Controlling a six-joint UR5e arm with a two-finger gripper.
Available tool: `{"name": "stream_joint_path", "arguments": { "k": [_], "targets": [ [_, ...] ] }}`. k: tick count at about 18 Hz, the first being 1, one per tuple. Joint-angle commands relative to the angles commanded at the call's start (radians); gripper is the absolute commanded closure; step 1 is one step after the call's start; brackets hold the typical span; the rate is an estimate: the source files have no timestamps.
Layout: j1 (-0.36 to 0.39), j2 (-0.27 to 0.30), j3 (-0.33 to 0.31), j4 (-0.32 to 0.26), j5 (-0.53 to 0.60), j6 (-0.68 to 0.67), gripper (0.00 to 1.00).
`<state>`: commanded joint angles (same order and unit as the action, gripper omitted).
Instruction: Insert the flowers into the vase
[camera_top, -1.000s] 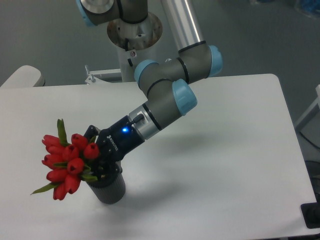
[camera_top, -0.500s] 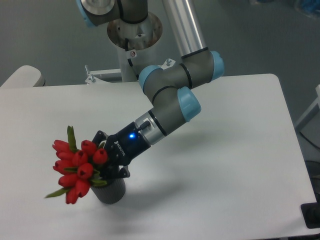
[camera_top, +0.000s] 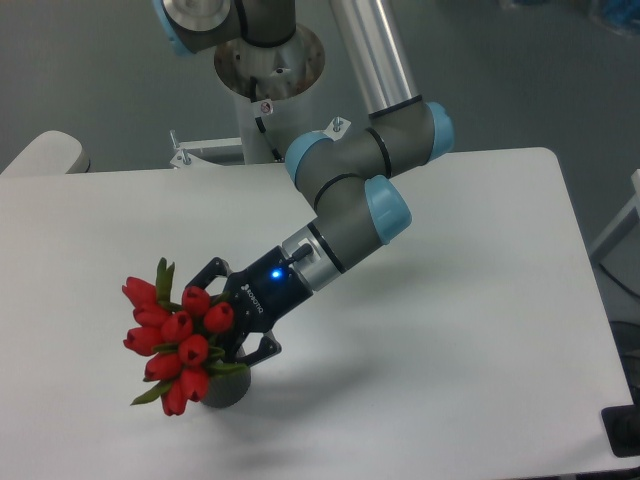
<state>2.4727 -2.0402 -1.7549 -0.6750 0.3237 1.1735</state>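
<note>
Tulips (camera_top: 178, 340), about ten glossy red closed buds with green leaves, sit at my one black tool (camera_top: 232, 330), now opening, above one dark matte cylindrical vase (camera_top: 226, 388) on the smooth white worktop (camera_top: 450, 330).

vase (camera_top: 232, 388) mostly hidden, claw (camera_top: 235, 322) tips unseen

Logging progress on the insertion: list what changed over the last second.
The gripper carried the flowers rightward and down in the picture, its wrist following; the bunch now hides more of the vase. The grip began to open. The vase stayed in place on the table.
</note>
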Motion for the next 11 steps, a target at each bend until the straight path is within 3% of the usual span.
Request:
{"name": "stream_joint_path", "arguments": {
  "k": [11],
  "targets": [
    [0.080, 0.003, 0.002, 0.000, 0.000, 0.058, 0.03]
  ]
}}
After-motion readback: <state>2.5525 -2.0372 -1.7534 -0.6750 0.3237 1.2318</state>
